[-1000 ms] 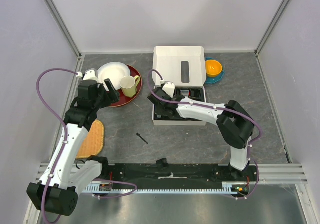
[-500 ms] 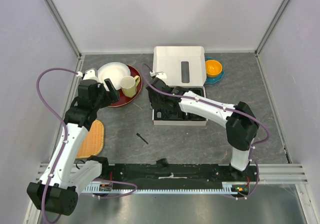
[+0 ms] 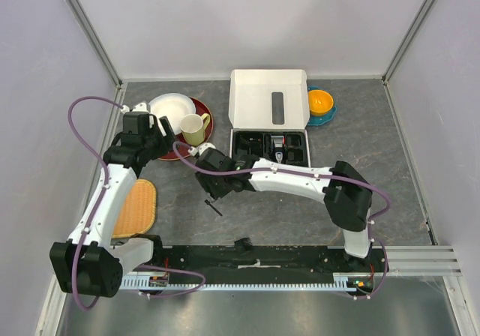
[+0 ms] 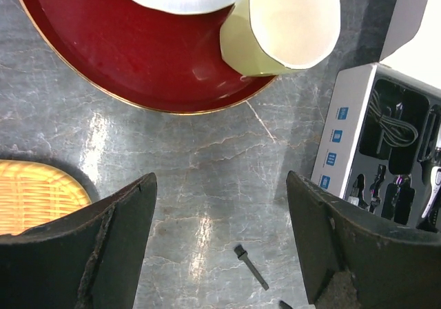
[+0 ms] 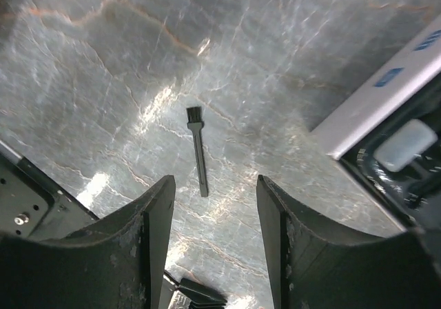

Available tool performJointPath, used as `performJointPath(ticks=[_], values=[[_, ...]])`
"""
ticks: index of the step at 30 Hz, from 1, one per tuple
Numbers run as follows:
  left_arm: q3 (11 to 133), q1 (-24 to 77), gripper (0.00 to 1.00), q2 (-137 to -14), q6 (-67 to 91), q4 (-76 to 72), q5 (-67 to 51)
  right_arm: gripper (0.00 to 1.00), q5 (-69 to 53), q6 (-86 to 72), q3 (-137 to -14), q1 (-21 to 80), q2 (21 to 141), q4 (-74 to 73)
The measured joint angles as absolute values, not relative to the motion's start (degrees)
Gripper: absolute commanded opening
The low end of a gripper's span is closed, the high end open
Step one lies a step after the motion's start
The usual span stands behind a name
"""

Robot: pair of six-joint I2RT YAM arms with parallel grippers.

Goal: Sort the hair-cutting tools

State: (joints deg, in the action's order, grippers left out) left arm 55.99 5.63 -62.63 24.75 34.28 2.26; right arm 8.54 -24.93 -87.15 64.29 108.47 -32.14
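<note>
White box [image 3: 255,96] is open with the lid tipped back. Its black tray [image 3: 238,160] holds the clipper [image 3: 279,145] in a middle slot, long axis near-to-far, plus a coiled cable [image 4: 389,119] and small dark parts [image 4: 379,181] I can't make out. Red plate [image 3: 191,152] carries a white plate [image 3: 169,112] and a yellow mug [image 3: 193,128]. Orange bowl [image 3: 320,100] sits on a blue saucer [image 3: 331,115].

Brush [image 3: 215,207] lies flat on the table [image 3: 375,163], left of the box and nearer, apart from it. Its long axis is diagonal: bristle end far-left, handle near-right. One loose comb attachment [image 3: 242,243] sits at the near rail.

Right gripper [image 5: 215,185] hangs over the brush, fingers spread, nothing in them. Left gripper [image 4: 220,185] is spread wide and empty over bare table beside the red plate, with the woven mat [image 3: 137,207] nearer.

Versus half a second ago: right arm has swung left out of the tray to the brush, so the tray contents are now uncovered; left arm shifted slightly toward the far side; brush and comb attachment unmoved
</note>
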Motion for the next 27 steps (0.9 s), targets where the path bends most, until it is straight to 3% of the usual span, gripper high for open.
performJointPath(ticks=[13,22,27], values=[[57.5,-0.3,0.79,-69.1,24.9,35.0,-7.9,0.55,6.3,-25.5,-87.2,67.9,117.7,-32.2],[57.5,-3.2,0.78,-69.6,25.1,35.0,-11.9,0.41,7.6,-28.3,-94.1,67.9,124.0,-34.8],[57.5,-4.5,0.78,-69.6,25.1,34.9,-13.2,0.4,9.5,-30.2,-96.3,68.2,125.2,-37.6]])
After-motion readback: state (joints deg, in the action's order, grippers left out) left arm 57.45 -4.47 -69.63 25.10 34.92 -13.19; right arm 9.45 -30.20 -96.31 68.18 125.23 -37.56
